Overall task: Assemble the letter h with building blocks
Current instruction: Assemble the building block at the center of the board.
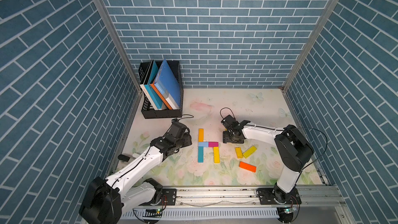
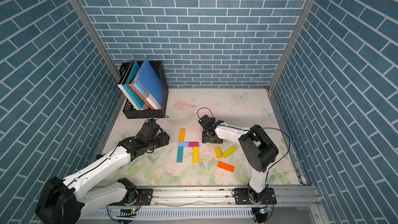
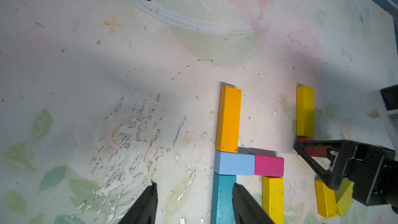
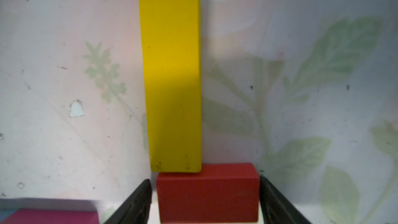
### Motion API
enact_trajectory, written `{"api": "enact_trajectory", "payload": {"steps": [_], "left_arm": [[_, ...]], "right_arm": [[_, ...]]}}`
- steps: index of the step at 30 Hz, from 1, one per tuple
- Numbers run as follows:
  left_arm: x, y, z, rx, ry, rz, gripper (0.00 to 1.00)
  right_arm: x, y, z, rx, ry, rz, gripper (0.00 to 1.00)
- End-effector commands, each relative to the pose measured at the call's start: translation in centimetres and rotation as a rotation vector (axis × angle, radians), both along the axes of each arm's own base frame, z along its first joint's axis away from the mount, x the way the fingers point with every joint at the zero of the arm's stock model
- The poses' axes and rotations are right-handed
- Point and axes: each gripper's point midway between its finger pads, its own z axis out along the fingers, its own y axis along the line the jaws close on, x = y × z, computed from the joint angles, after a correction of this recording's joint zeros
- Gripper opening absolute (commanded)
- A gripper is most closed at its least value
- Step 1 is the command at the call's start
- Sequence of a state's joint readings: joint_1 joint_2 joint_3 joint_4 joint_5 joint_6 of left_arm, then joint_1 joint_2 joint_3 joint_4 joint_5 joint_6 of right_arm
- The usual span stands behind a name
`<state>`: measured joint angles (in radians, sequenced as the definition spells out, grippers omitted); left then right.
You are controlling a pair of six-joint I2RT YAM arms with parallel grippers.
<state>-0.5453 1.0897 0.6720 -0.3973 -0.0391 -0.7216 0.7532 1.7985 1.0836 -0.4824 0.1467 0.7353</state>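
Note:
Five building blocks lie joined on the table: an orange block [image 1: 201, 135], a light blue block [image 1: 203, 144], a magenta block [image 1: 213, 144], a teal block [image 1: 200, 155] and a yellow block [image 1: 216, 154]. To their right my right gripper [image 4: 205, 182] stands open around a red block [image 4: 207, 192]. A thin gap shows beside one finger [image 4: 137, 199]. The red block lies against the end of a long yellow block [image 4: 171, 78]. My left gripper [image 3: 193, 188] is open and empty, in the air to the left of the teal block [image 3: 223, 199].
Loose blocks lie at the front right: a short yellow one [image 1: 238, 152], a yellow-green one [image 1: 249, 151] and an orange-red one [image 1: 247, 166]. A black rack [image 1: 161, 113] of books stands at the back left. Blue brick walls enclose the table, and a metal rail [image 1: 215, 195] runs along its front.

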Motion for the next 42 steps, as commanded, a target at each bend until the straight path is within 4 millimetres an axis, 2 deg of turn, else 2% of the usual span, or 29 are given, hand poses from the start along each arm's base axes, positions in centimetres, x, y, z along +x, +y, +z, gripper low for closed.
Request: {"api": "enact_trajectory", "payload": {"steps": [1, 3, 5, 9, 11, 14, 18, 24, 29, 34, 42], "left_arm": [[0.0, 0.4, -0.3, 0.013, 0.006, 0.004, 0.61], [-0.1, 0.4, -0.1, 0.012, 0.003, 0.005, 0.61], [-0.1, 0.4, 0.3, 0.008, -0.003, 0.007, 0.61], [0.1, 0.5, 1.4, 0.003, -0.023, 0.013, 0.61], [0.2, 0.5, 1.9, 0.0, -0.033, 0.013, 0.61], [0.4, 0.5, 2.2, 0.001, -0.044, 0.017, 0.61], [0.5, 0.4, 1.9, 0.004, -0.039, 0.016, 0.61], [0.3, 0.5, 2.0, -0.002, -0.042, 0.017, 0.61], [0.1, 0.9, 1.5, 0.017, -0.034, 0.019, 0.62], [0.2, 0.7, 1.3, 0.008, -0.031, 0.017, 0.61], [0.2, 0.6, 1.2, 0.012, -0.029, 0.013, 0.61]], "right_arm": [[-0.2, -0.5, 0.6, 0.002, -0.007, -0.027, 0.88], [0.2, -0.1, 2.3, 0.027, -0.05, -0.021, 0.96], [0.3, 0.0, 4.2, 0.045, -0.086, -0.014, 0.99], [-0.5, -0.6, 7.4, 0.033, -0.122, -0.014, 1.0], [-1.6, -1.5, 7.8, 0.034, -0.117, -0.022, 0.99], [-3.2, -2.6, 7.2, 0.047, -0.097, -0.021, 0.93], [-3.9, -2.0, 6.0, 0.067, -0.068, 0.036, 0.95], [-1.9, -1.5, 3.4, 0.044, -0.038, 0.043, 0.99], [-0.5, -1.4, 2.0, 0.028, -0.022, 0.033, 0.95], [0.3, -0.7, 1.2, 0.025, -0.013, 0.04, 0.93], [0.6, -0.6, 0.4, 0.004, 0.0, 0.025, 0.87]]}}
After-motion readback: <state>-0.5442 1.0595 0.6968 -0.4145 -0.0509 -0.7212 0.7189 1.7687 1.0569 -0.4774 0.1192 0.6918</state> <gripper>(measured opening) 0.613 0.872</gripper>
